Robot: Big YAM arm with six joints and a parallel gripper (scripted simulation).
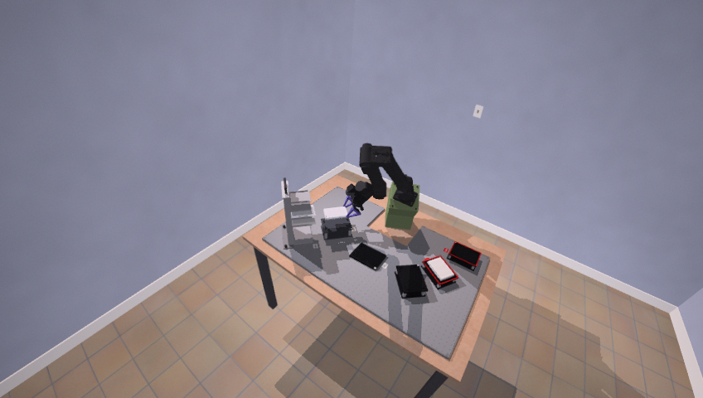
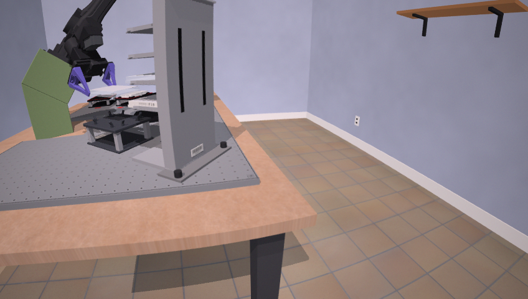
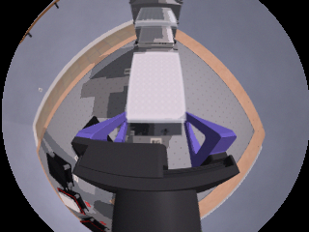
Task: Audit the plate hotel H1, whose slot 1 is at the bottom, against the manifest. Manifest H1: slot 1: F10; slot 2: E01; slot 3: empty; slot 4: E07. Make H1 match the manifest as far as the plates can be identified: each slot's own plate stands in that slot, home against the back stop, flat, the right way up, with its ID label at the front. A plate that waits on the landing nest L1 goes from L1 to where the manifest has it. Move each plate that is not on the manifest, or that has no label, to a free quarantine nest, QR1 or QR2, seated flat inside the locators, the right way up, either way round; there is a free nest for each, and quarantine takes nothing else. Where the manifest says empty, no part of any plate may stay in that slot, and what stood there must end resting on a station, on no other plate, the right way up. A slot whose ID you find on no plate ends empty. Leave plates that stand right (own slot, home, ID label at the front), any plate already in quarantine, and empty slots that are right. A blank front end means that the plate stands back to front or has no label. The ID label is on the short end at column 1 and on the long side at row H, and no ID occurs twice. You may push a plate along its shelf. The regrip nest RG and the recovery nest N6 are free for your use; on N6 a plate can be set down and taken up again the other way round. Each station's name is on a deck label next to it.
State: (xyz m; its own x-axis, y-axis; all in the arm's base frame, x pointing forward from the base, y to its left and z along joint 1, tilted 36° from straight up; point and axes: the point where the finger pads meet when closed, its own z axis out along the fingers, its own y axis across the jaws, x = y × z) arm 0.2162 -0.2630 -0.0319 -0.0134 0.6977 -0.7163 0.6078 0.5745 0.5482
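The plate hotel H1 [image 1: 298, 216] is a grey tower at the deck's left end; it also shows from behind in the exterior view [image 2: 183, 85]. A white plate [image 1: 335, 212] hangs level above the black landing nest L1 [image 1: 336, 228], its far end toward the hotel's front. My gripper [image 1: 351, 209] is shut on this plate's near end, one purple finger on each long side, as the wrist view shows [image 3: 154, 131]. In the exterior view the plate [image 2: 111, 90] is clear of the nest [image 2: 118, 128]. Another plate [image 2: 142, 104] lies low in the hotel. I cannot read any label.
A red-rimmed quarantine nest [image 1: 439, 269] holds a white plate; the second red-rimmed nest [image 1: 463, 253] holds nothing. A raised black nest [image 1: 410, 279] and a flat black nest [image 1: 367, 255] stand mid-deck. The arm's green base block [image 1: 401, 211] is at the back.
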